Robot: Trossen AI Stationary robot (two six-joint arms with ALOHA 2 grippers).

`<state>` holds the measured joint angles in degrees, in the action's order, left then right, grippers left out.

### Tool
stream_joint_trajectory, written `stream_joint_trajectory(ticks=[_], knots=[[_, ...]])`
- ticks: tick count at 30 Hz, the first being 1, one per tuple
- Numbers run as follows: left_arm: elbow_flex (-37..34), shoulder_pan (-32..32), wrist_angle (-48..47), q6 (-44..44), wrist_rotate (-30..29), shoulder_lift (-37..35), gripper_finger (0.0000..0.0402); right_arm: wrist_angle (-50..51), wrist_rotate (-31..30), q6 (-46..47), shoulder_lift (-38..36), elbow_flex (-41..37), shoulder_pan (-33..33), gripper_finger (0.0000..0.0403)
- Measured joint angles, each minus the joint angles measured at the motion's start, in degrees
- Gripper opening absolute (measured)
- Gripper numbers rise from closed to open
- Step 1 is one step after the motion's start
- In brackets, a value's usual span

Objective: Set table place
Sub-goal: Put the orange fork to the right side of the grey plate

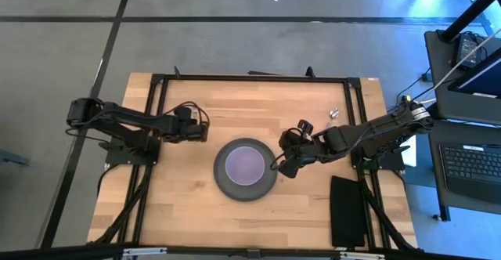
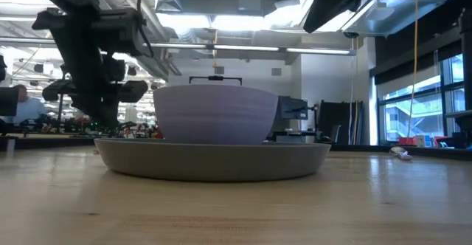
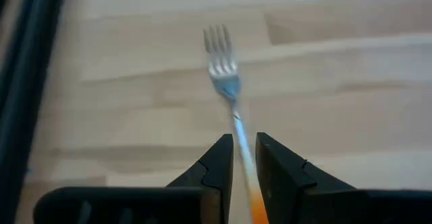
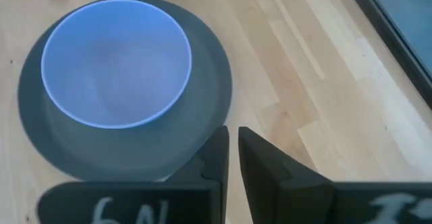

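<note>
A dark grey round plate [image 1: 246, 185] lies at the middle of the wooden table [image 1: 180, 205], and a lavender bowl [image 1: 245, 164] stands in it; both show in the low view [image 2: 214, 160] and the right wrist view [image 4: 115, 62]. My left gripper [image 1: 203, 132] is to the left of the plate, part open and empty above the orange-handled fork [image 3: 226, 75]. My right gripper [image 4: 233, 135] is shut and empty, above the plate's right rim [image 1: 275, 166]. A small pale utensil [image 1: 333, 113] lies on the table at the far right; whether it is the spoon I cannot tell. The fork's orange handle [image 3: 255, 200] shows below, between my left gripper's two fingers. The fingers are above the fork, whose metal neck and tines [image 3: 219, 45] show past the fingertips on the wood. The fork lies on the table.
A black rectangular pad [image 1: 347, 211] lies at the near right of the table. The thin black frame [image 1: 250, 77] runs along the far edge. A desk with a keyboard [image 1: 470, 162] stands to the right of the table.
</note>
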<state>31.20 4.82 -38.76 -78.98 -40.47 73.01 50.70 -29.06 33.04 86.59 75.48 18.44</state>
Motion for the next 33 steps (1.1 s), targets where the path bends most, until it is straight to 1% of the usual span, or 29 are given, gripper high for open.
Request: stream_joint_trajectory(ticks=[4, 11, 17, 21, 25, 30, 33], knots=[[-1.01, 1.64, 0.76, 2.24, -0.07, 0.00, 0.0067, 0.00, 0.02, 0.15, 0.00, 0.00, 0.00, 0.0039], [-1.48, 3.56, 7.96, 8.74, 0.02, 0.00, 0.0102, -0.02, 0.02, -0.01, -0.02, 0.00, -0.02, 0.0039], [-1.48, 4.29, 8.92, 8.50, 0.67, 1.43, 0.0119, -0.02, 0.02, -0.04, -0.04, 0.00, 0.08, 0.0039], [-1.48, 4.20, 8.99, 5.33, 0.70, 4.34, 0.0118, -0.02, 0.04, -0.04, -0.07, 0.00, 0.15, 0.0039], [-1.48, 4.17, 9.36, 2.64, -0.09, 8.82, 0.0111, -0.04, 0.04, -0.01, -0.07, 0.00, 0.14, 0.0039], [-1.48, 4.17, 14.29, 1.15, -0.72, 14.40, 0.0105, -0.04, 0.07, 0.26, -0.09, 0.00, 0.14, 0.0039], [-1.46, 4.09, 17.17, 1.06, -2.85, 16.68, 0.0105, -0.04, 0.07, 0.35, -0.09, 0.00, 0.13, 0.0039]])
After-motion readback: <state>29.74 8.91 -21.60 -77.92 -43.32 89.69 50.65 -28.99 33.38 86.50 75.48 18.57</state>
